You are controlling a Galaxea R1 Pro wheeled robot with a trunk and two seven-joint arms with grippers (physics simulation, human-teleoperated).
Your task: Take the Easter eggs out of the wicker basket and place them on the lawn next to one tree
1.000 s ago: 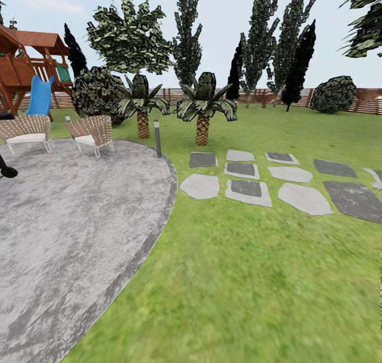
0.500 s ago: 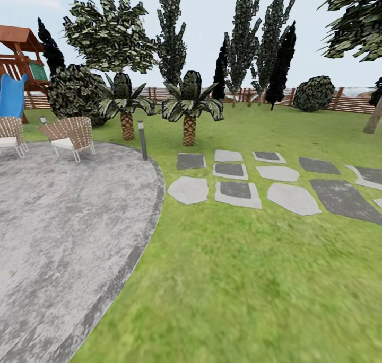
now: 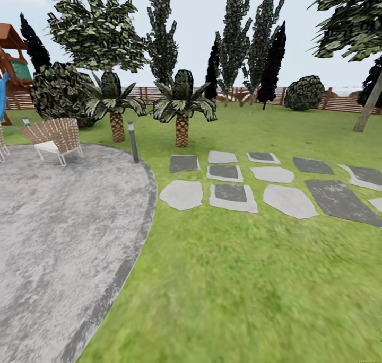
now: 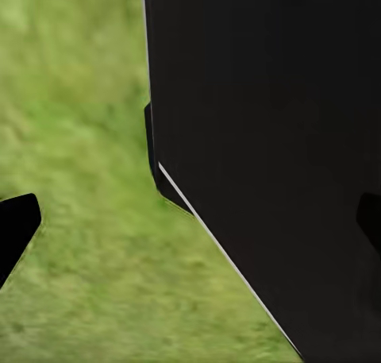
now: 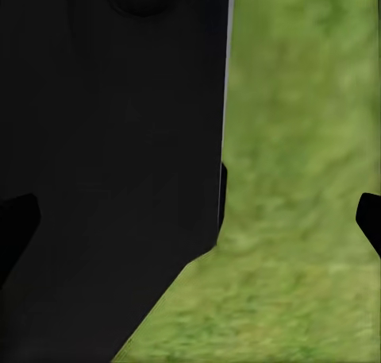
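Note:
The lawn (image 3: 239,278) spreads wide in the head view, across the garden to the brown slat fence (image 3: 339,103). Tall trees with jagged dark green crowns (image 3: 233,40) stand at the back near that fence. The Easter eggs and the wicker basket are out of view. In the left wrist view my left gripper (image 4: 190,224) is open, its dark fingertips (image 4: 16,232) far apart over grass, beside my black body. In the right wrist view my right gripper (image 5: 190,220) is likewise open with nothing between its fingertips (image 5: 369,220).
A grey paved patio (image 3: 63,236) lies at the left with a wicker chair (image 3: 55,138) and a short lamp post (image 3: 132,140). Stepping stones (image 3: 233,196) cross the grass ahead. Two small palms (image 3: 182,108) stand behind them. A leaning pale trunk (image 3: 367,108) is at the far right.
The whole head view has slid to the left, so the camera has turned right. The playset and chairs have drifted toward the left edge. The leaning trunk has come in at the right.

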